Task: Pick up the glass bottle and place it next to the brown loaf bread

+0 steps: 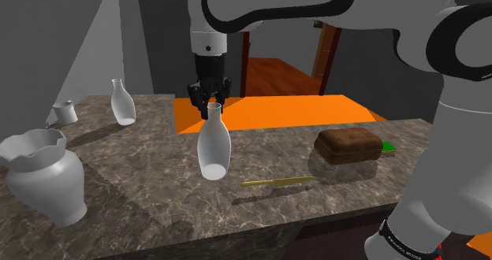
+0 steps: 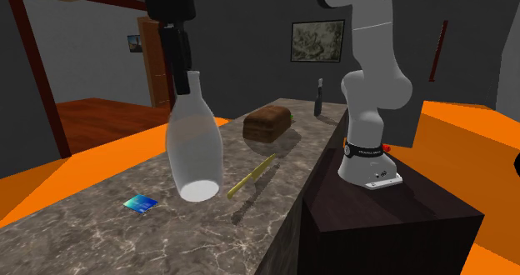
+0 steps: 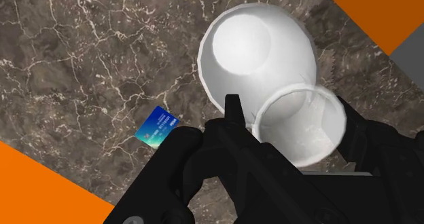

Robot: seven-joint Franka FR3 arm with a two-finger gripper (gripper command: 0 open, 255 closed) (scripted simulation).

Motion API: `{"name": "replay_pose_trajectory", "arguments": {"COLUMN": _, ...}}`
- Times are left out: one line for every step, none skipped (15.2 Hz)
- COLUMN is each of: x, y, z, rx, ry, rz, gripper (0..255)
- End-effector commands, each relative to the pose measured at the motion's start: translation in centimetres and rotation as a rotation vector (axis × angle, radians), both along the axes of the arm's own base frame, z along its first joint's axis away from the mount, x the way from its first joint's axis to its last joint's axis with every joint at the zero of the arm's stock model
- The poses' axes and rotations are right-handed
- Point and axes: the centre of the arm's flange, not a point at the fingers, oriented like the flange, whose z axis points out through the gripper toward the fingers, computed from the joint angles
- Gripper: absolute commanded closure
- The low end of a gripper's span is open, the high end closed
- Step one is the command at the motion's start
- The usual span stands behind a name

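now the all-black two-finger gripper (image 1: 210,106) clasps the neck of the plain white pear-shaped bottle (image 1: 213,150), which hangs above the dark marbled counter (image 1: 142,207), so the carry is in hand: next, travel toward three o'clock in the shoulder view to the brown loaf (image 1: 348,146).

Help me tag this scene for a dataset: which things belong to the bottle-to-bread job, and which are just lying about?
Job in hand:
- gripper
- white bottle, clasped at its neck
- brown loaf

Lying about:
- other bottle
- jagged-rimmed vase
- small cup
- yellow knife
- blue card
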Motion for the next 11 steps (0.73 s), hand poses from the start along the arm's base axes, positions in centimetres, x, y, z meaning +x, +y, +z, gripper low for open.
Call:
{"name": "replay_pose_trajectory", "arguments": {"x": -0.2, "y": 0.0, "z": 1.1, "rx": 0.000, "ry": 0.000, "rz": 0.000, "gripper": 255}}
{"name": "replay_pose_trajectory", "arguments": {"x": -0.2, "y": 0.0, "z": 1.6, "rx": 0.000, "ry": 0.000, "rz": 0.000, "gripper": 255}}
{"name": "replay_pose_trajectory", "arguments": {"x": -0.2, "y": 0.0, "z": 2.2, "rx": 0.000, "ry": 0.000, "rz": 0.000, "gripper": 255}}
{"name": "replay_pose_trajectory", "arguments": {"x": -0.2, "y": 0.0, "z": 2.7, "rx": 0.000, "ry": 0.000, "rz": 0.000, "gripper": 255}}
{"name": "replay_pose_trajectory", "arguments": {"x": -0.2, "y": 0.0, "z": 3.2, "rx": 0.000, "ry": 0.000, "rz": 0.000, "gripper": 255}}
{"name": "replay_pose_trajectory", "arguments": {"x": -0.2, "y": 0.0, "z": 3.7, "rx": 0.000, "ry": 0.000, "rz": 0.000, "gripper": 255}}
{"name": "replay_pose_trajectory", "arguments": {"x": -0.2, "y": 0.0, "z": 4.3, "rx": 0.000, "ry": 0.000, "rz": 0.000, "gripper": 255}}
{"name": "replay_pose_trajectory", "arguments": {"x": -0.2, "y": 0.0, "z": 4.8, "rx": 0.000, "ry": 0.000, "rz": 0.000, "gripper": 255}}
{"name": "replay_pose_trajectory", "arguments": {"x": -0.2, "y": 0.0, "z": 5.3, "rx": 0.000, "ry": 0.000, "rz": 0.000, "gripper": 255}}
{"name": "replay_pose_trajectory", "arguments": {"x": -0.2, "y": 0.0, "z": 5.9, "rx": 0.000, "ry": 0.000, "rz": 0.000, "gripper": 255}}
{"name": "replay_pose_trajectory", "arguments": {"x": -0.2, "y": 0.0, "z": 6.4, "rx": 0.000, "ry": 0.000, "rz": 0.000, "gripper": 255}}
